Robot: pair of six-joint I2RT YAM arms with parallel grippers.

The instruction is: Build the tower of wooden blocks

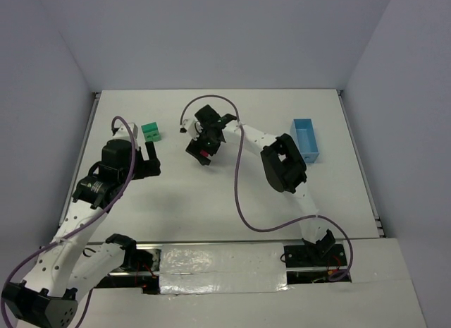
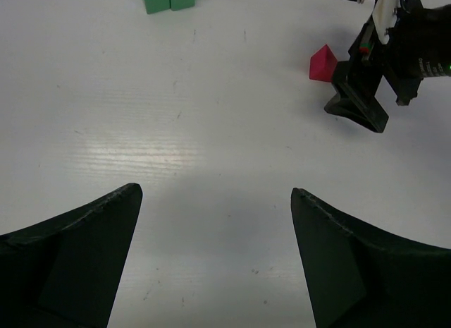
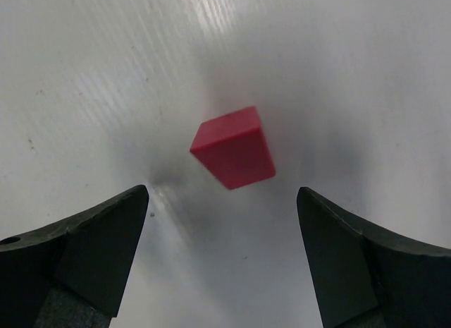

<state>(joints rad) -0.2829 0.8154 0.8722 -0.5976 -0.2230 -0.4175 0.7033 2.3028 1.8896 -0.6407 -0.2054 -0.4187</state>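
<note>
The white table [image 1: 211,208] filled the view, with walls close on three sides and a raised lip along its left and right edges. Its near half lay bare between the two arm bases, giving wide room there.

The left arm [image 1: 84,215] reached up along the left side. Its end effector [image 2: 215,194] was spread wide and held nothing, with bare table under and ahead of it.

The right arm [image 1: 285,166] bent leftward across the middle of the table. Its end effector [image 3: 222,190] pointed down near the centre, its fingers [image 3: 99,236] spread apart.

A light-blue tray [image 1: 306,139] sat lengthwise near the right edge, well apart from both end effectors.

The green blocks [image 1: 151,132] stood bunched together in the far left part of the table. They were just beyond the left end effector, short of the far edge, with open surface on every side.

The red block [image 3: 234,147] lay on the table near the centre, between and a little ahead of the right fingertips. A clear gap showed on each side of it, and neither finger touched it. It was well apart from the green blocks, with bare table between them.
</note>
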